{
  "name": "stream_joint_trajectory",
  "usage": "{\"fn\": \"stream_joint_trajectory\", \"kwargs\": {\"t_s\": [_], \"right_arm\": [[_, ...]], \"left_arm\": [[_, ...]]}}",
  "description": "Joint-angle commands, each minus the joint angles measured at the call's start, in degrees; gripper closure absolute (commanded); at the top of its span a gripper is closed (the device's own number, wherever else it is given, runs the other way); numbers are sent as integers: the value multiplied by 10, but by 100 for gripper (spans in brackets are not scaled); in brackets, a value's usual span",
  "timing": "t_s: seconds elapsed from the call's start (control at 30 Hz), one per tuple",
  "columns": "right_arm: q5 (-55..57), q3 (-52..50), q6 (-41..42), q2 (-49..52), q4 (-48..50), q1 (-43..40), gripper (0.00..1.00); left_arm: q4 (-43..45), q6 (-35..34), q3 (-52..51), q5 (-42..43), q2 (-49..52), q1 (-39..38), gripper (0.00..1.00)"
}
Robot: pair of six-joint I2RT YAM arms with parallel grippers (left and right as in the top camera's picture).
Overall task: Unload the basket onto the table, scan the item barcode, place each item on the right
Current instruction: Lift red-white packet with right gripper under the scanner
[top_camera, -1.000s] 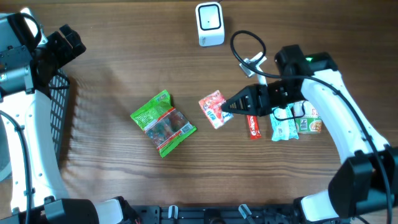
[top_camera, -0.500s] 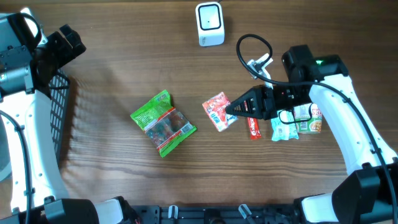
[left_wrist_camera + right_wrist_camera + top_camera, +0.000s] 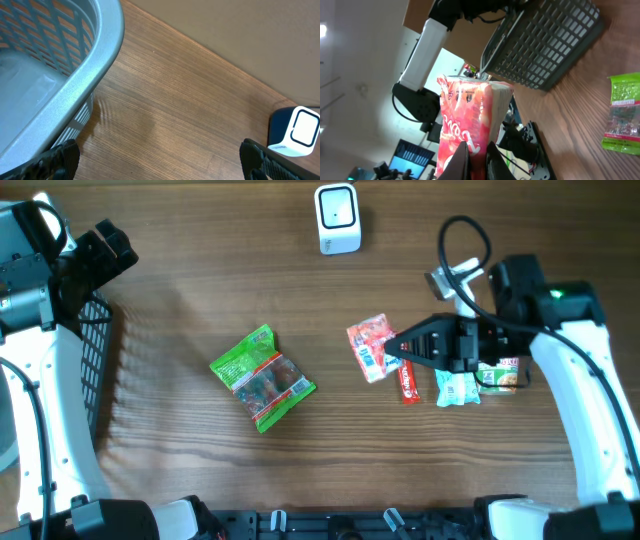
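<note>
A red and white snack packet point(image 3: 370, 347) hangs above the table, pinched at its right edge by my right gripper point(image 3: 398, 350), which is shut on it. In the right wrist view the same red packet point(image 3: 470, 117) stands up from between the shut fingers point(image 3: 461, 162). The white barcode scanner point(image 3: 337, 218) sits at the top centre of the table, and its corner shows as a white scanner point(image 3: 296, 131) at the right edge of the left wrist view. My left gripper point(image 3: 160, 159) is wide open over bare wood beside the basket, holding nothing.
A grey mesh basket point(image 3: 92, 370) stands at the left edge, its rim point(image 3: 80, 80) close to the left gripper. A green candy bag point(image 3: 262, 377) lies left of centre. A red stick packet point(image 3: 407, 384), a teal packet point(image 3: 457, 388) and another item point(image 3: 500, 375) lie under the right arm.
My right gripper has carried the red packet to the right and slightly up the table, away from the green bag. The left arm has not moved.
</note>
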Motion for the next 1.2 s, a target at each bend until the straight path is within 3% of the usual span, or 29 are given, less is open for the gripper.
{"fn": "stream_joint_trajectory", "kwargs": {"t_s": [0.0,0.2,0.3,0.43,0.57,0.73,0.93,1.17], "right_arm": [[-25,2,19,-24,1,-5,96],[169,0,92,-24,58,-5,96],[395,0,197,-24,122,1,96],[722,-1,323,-24,157,68,96],[982,2,374,-24,213,163,96],[1016,89,383,-9,238,169,96],[1082,538,343,235,45,170,96],[1119,577,294,410,201,194,96]], "left_arm": [[1,-1,7,5,-2,1,0],[1,-1,7,5,-2,1,0],[1,-1,7,5,-2,1,0],[1,-1,7,5,-2,1,0],[1,-1,7,5,-2,1,0],[1,-1,7,5,-2,1,0],[1,-1,7,5,-2,1,0],[1,-1,7,5,-2,1,0]]}}
